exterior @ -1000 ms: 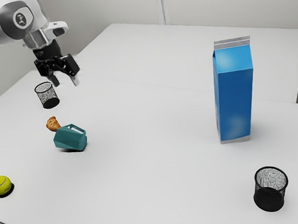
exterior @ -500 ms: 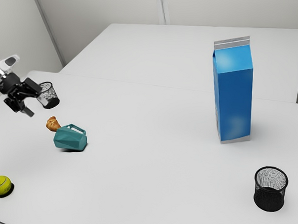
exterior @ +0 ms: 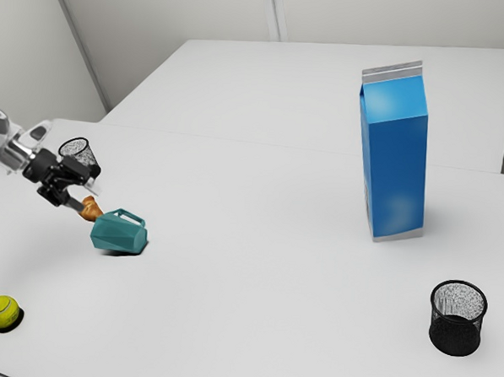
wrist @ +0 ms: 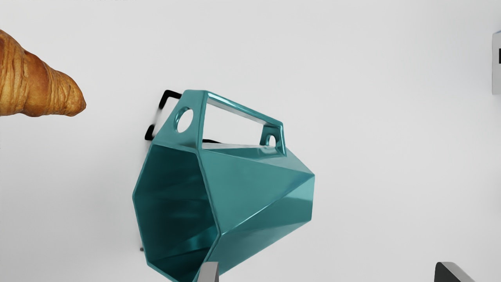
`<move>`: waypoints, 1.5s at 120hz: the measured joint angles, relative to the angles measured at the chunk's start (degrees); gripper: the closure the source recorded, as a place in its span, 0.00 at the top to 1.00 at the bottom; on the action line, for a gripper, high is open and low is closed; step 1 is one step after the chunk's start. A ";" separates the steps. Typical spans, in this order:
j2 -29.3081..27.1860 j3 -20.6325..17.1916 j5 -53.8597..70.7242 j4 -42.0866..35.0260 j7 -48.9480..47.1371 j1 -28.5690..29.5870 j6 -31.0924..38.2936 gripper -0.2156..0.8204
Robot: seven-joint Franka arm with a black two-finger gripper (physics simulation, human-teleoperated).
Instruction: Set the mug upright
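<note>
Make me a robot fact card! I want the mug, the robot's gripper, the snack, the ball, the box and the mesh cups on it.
mug: teal, lying on its side
gripper: open, not holding the mug
snack: croissant, near the mug
ball: yellow-green tennis ball
box: tall blue carton, standing up
mesh cups: two, black
mug upright: not yet

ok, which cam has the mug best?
Wrist view: the mug is close up, open mouth, faceted body and handle easy to read, part of the rim cropped. Exterior view has it small, on its side near the croissant, handle up.
</note>
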 joint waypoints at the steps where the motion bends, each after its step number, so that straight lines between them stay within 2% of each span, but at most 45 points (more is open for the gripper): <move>1: 0.20 -0.01 -0.15 -0.02 0.20 0.10 0.05 0.79; 25: 4.14 -0.50 -5.60 -0.46 4.88 1.72 0.19 0.79; 59: 6.72 -2.17 -11.76 -2.18 10.80 2.08 -2.77 0.79; 64: 6.85 -2.29 -12.14 -2.35 11.53 2.14 -3.13 0.72; 80: 6.90 -2.42 -12.72 -2.20 13.55 2.20 -3.79 0.38; 91: 6.67 -2.46 -12.79 -1.80 14.72 2.35 -4.10 0.23; 109: 6.00 -2.97 -12.65 -1.81 16.28 2.39 -4.48 0.12; 133: 1.96 -4.48 -12.36 -2.38 17.64 2.34 -4.45 0.07; 149: -3.47 -9.27 -8.05 -2.31 16.34 1.75 -1.87 0.05; 163: -7.34 -14.67 1.95 -1.54 12.22 0.98 2.22 0.05; 180: -9.26 -20.70 15.03 0.36 5.39 0.31 6.17 0.04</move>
